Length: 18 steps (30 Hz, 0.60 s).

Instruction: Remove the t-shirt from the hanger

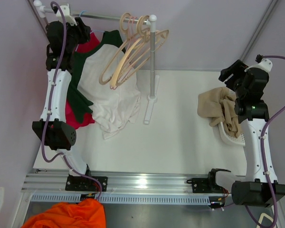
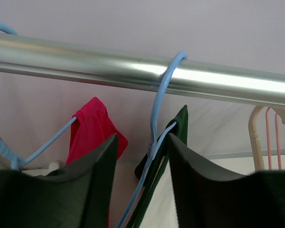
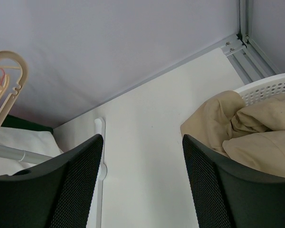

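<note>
A white t-shirt with green sleeves and collar hangs from a blue wire hanger hooked over the metal rod. Its green collar shows at the hanger's neck. My left gripper is raised to the rod at the far left. In the left wrist view it is open, with the hanger's neck between the fingers and not clamped. My right gripper is open and empty at the right, above the table beside the basket; it also shows in the right wrist view.
A red shirt hangs on another blue hanger left of the green one. Several bare beige hangers crowd the rod's right end by the rack pole. A white basket holds beige cloth. Orange cloth lies below the rail.
</note>
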Motion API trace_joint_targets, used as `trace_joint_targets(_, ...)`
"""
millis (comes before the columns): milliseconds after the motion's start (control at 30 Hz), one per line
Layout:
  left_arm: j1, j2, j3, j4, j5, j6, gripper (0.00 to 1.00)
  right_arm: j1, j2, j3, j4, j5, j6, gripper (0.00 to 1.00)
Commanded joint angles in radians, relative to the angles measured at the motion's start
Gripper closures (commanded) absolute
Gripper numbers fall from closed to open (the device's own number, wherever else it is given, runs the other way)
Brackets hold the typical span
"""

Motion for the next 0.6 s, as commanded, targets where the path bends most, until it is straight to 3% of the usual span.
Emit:
trace_joint_targets(0, 0.01, 0.025, 0.081, 0.012, 0.03, -0.022, 0.52, 0.007, 0.001, 0.033, 0.035, 0.03, -0.017, 0.27)
trace_joint_targets(133, 0.008, 0.053, 0.092, 0.012, 0.038, -0.034, 0.57, 0.009, 0.01, 0.029, 0.043, 0.028, -0.015, 0.27)
trace_joint_targets(233, 0.008, 0.07, 0.103, 0.006, 0.053, -0.042, 0.7, 0.012, 0.02, 0.029, 0.045, 0.025, -0.015, 0.27)
trace_joint_targets(400, 0.008, 0.067, 0.087, 0.006, 0.058, -0.054, 0.72, 0.018, 0.024, 0.026, 0.049, 0.03, -0.014, 0.27)
trace_joint_targets(467, 0.007, 0.062, 0.08, 0.01, 0.064, -0.051, 0.83, 0.019, 0.026, 0.031, 0.048, 0.028, -0.014, 0.27)
trace_joint_targets(500, 0.008, 0.061, 0.081, 0.009, 0.065, -0.051, 0.96, 0.021, 0.026, 0.031, 0.046, 0.03, -0.014, 0.27)
trace_joint_targets(567, 0.007, 0.061, 0.089, 0.007, 0.07, -0.057, 0.99, 0.025, 0.026, 0.031, 0.048, 0.033, -0.014, 0.27)
